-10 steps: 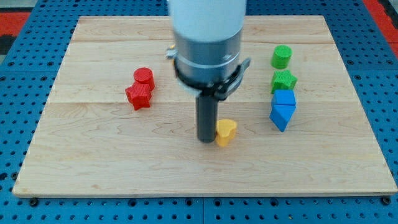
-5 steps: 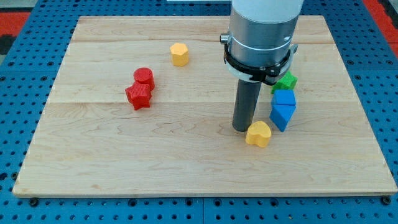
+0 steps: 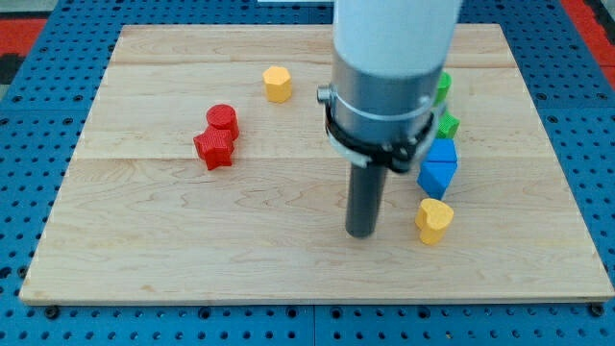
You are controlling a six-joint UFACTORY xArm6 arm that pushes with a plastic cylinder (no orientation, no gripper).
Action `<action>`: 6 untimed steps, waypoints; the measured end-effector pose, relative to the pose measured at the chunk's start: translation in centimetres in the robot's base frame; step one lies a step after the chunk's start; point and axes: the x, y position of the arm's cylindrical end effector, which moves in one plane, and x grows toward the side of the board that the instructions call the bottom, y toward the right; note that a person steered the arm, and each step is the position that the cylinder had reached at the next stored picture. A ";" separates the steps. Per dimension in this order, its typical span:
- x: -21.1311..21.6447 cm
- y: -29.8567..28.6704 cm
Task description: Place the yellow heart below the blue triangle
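Observation:
The yellow heart point(image 3: 434, 220) lies on the wooden board point(image 3: 192, 240) at the lower right, just below the blue triangle point(image 3: 435, 179), with a small gap between them. A blue cube point(image 3: 443, 153) sits right above the triangle. My tip point(image 3: 361, 232) rests on the board to the left of the yellow heart, clearly apart from it. The arm's wide body hides part of the board above the tip.
A yellow hexagon point(image 3: 277, 84) sits at the upper middle. A red cylinder point(image 3: 222, 118) and a red star point(image 3: 213, 148) touch at the left. Two green blocks point(image 3: 446, 124) point(image 3: 442, 86) show partly behind the arm at the right.
The yellow heart has slid right and slightly down, from the board's middle to just under the blue triangle. My tip followed it right, then drew back left and down, away from it.

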 end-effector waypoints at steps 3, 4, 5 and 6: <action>-0.5 7.1; 0.7 6.3; 3.7 -0.7; 0.9 -12.1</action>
